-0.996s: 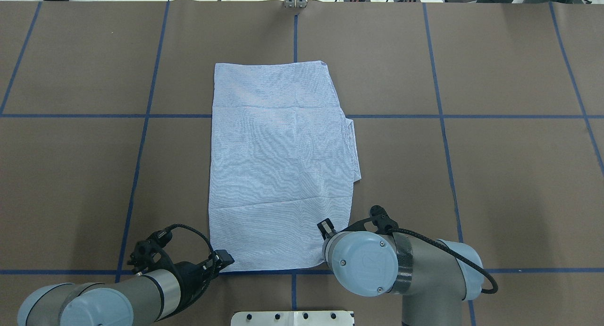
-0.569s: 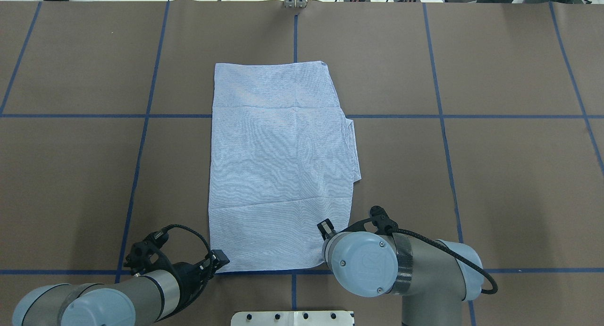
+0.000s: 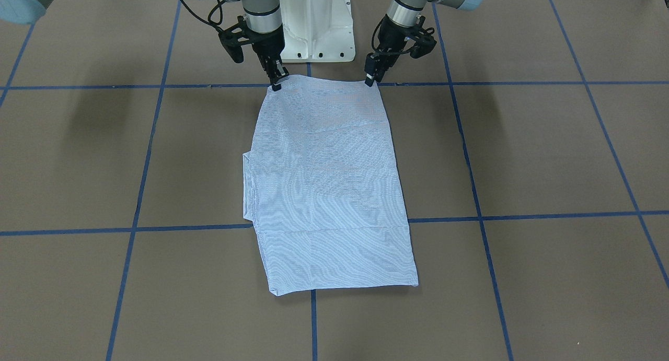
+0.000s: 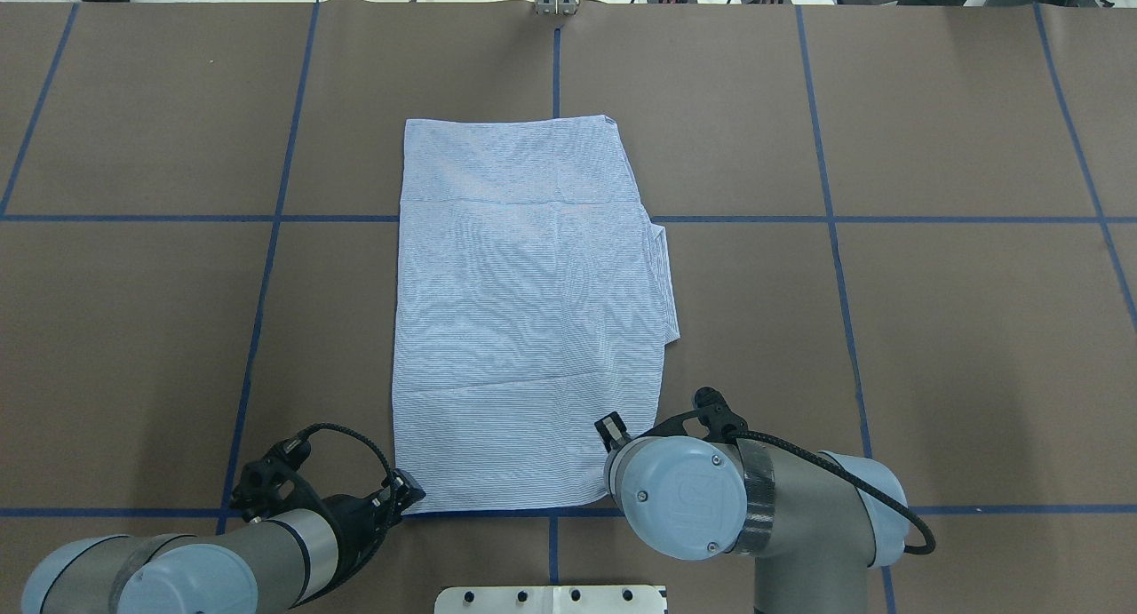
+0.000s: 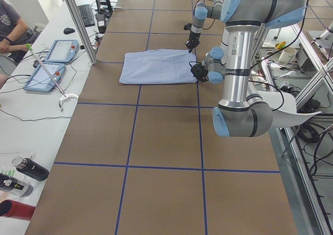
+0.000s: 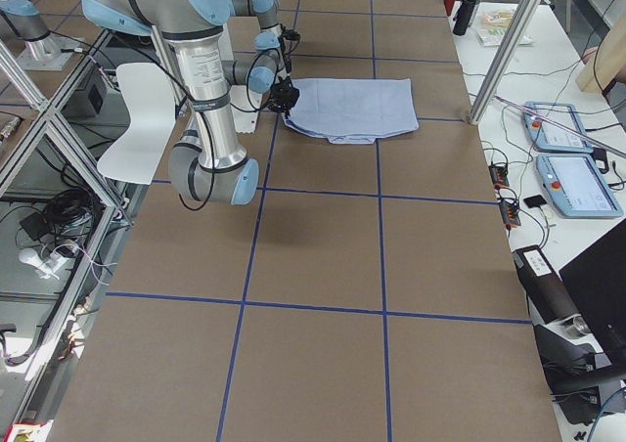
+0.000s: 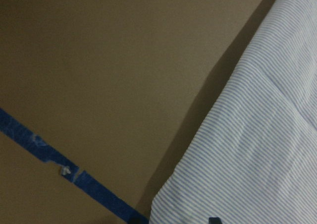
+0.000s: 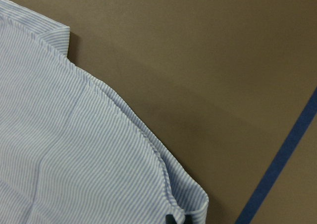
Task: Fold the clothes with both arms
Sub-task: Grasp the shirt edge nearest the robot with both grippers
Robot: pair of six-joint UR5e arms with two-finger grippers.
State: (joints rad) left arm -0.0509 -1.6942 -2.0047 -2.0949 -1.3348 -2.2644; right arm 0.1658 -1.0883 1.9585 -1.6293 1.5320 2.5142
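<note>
From the front, the shirt [image 3: 329, 183] lies flat in the middle of the surface [image 3: 522, 152], with the right claw [image 3: 275, 83] and left claw [image 3: 370, 79] down at its two robot-side corners. Corner pick-up seems in hand, and next comes an even joint lift toward the far edge. The wrist views show the left claw's two dark tips apart and the right claw's close together, so the left is open and the right is clenched. Overhead, the left claw sits nearer its corner than a second ago, and the shirt hasn't shifted.

Blue-and-white finely striped shirt [image 4: 533, 312]; brown table [image 4: 933, 330], blue grid lines [image 4: 888, 219].
</note>
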